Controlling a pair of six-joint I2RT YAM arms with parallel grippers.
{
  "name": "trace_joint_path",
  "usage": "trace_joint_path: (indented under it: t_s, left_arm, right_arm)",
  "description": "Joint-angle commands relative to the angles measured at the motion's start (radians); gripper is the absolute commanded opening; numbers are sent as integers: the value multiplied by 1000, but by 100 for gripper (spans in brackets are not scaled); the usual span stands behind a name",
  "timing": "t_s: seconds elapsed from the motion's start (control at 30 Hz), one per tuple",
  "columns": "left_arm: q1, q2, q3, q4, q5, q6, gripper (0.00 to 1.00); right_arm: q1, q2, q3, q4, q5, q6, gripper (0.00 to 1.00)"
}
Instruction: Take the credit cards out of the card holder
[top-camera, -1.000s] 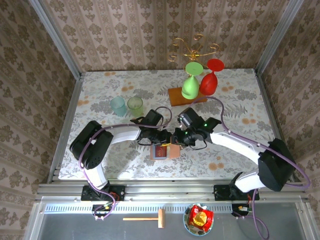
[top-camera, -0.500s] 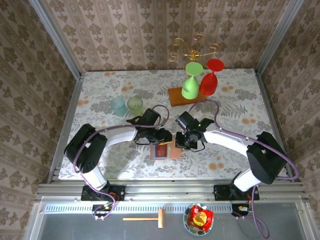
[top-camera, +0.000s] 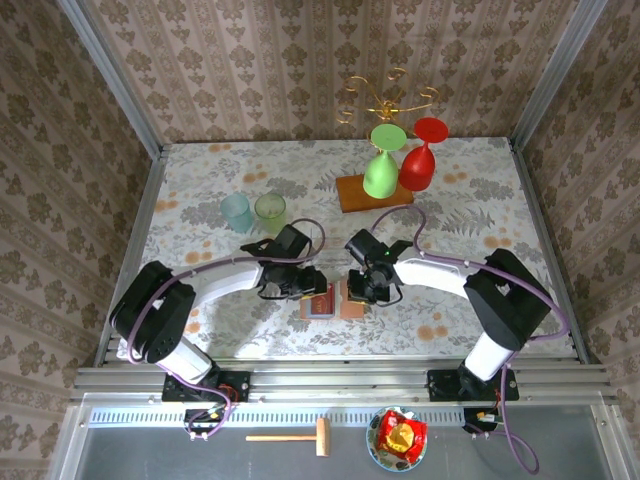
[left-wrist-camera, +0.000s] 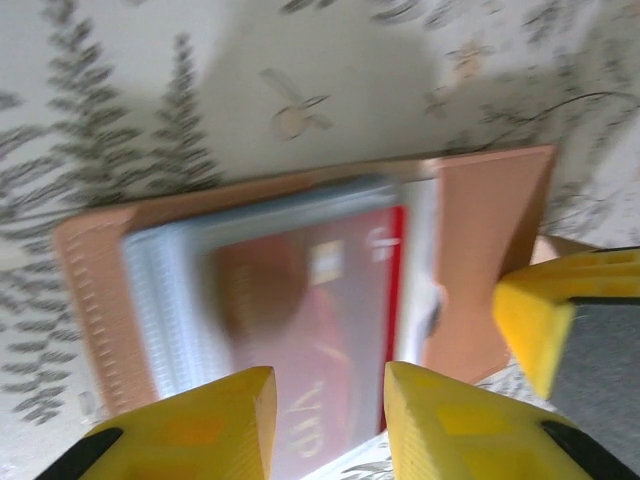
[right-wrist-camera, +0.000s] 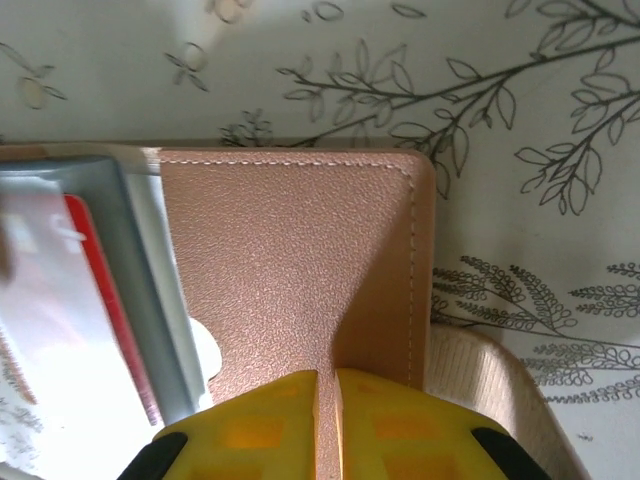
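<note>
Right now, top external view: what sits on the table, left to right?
teal cup → green cup → card holder → green goblet → red goblet

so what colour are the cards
The credit cards are red, clearest in the left wrist view.
</note>
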Motion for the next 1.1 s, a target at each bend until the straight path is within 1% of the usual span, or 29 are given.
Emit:
trace_joint_path:
  t_s: [0.0,0.17,0.4,0.5,0.67,0.83,1.07]
  left_arm:
    - [6,19,-16,-50,-54,4,34]
    - [13,21,-36,-36,-62,-8,34]
    - [28,-19,-72,-17,-70,-15,33]
    - [33,-42,-86,-1,-63,-19,33]
    - [47,-49,-121,63,-22,-40,29]
    - [50,-34,-135,68,-14,-45,28]
    - [57,-55,-153,80,-12,-52,28]
  right_arm:
    - [-6,35,-27,17,-1,-11,13]
    - [-6,41,-37,16,-3,-7,12]
    - [-6,-36,-21,4,-11,-5,13]
    - [-4,-72,-13,24,-42,1,13]
    - [-3,-99,-19,107,-123,36,14]
    - [4,-84,-14,172,-184,69,14]
    - [21,-19,14,214,-220,88,14]
